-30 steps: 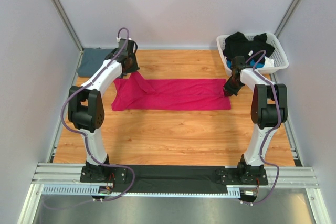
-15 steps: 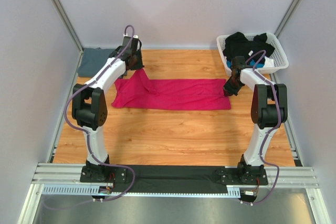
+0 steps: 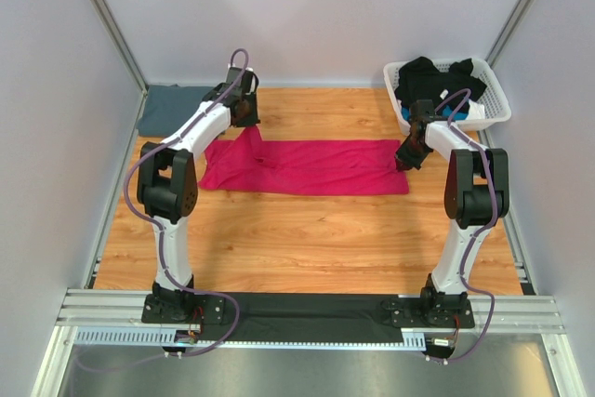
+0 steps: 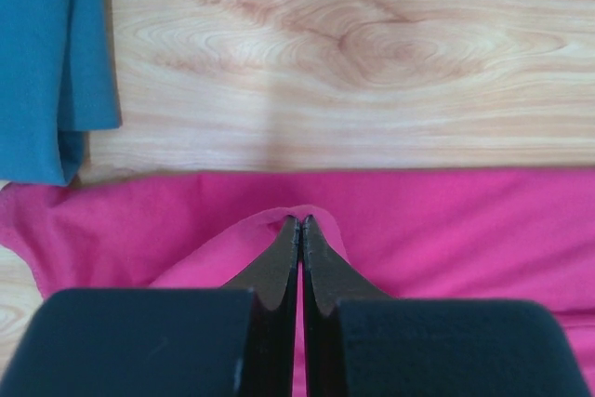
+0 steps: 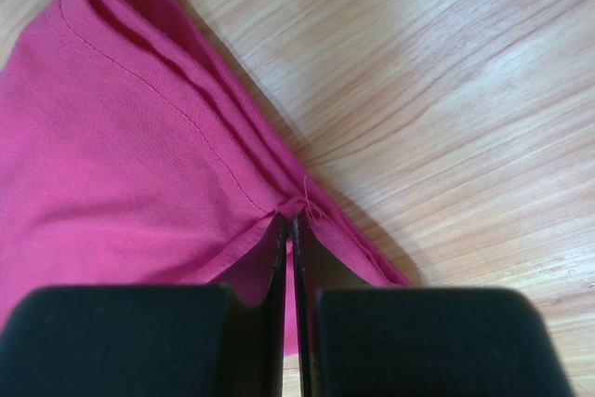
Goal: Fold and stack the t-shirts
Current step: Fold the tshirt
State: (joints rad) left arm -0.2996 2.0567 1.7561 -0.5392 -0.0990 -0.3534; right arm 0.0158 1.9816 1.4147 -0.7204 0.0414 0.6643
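A magenta-pink t-shirt (image 3: 307, 166) lies as a long band across the middle of the wooden table. My left gripper (image 3: 247, 124) is shut on the shirt's (image 4: 446, 230) left part and lifts a peak of cloth off the table. My right gripper (image 3: 403, 161) is shut on the shirt's (image 5: 112, 174) right edge, low at the table. In each wrist view pink cloth is pinched between the closed fingertips, left (image 4: 297, 222) and right (image 5: 290, 218). A slate blue-grey t-shirt (image 3: 171, 105) lies folded flat at the far left corner, and its edge (image 4: 46, 62) shows in the left wrist view.
A white lattice basket (image 3: 497, 99) with dark clothes stands at the far right corner, just behind my right arm. Grey walls close in the table on three sides. The arms' bases sit on a rail along the near edge.
My left gripper has carried its pinch of pink cloth to the right and a little away from the bases, so the shirt's left end is drawn in. The right arm has stayed still.
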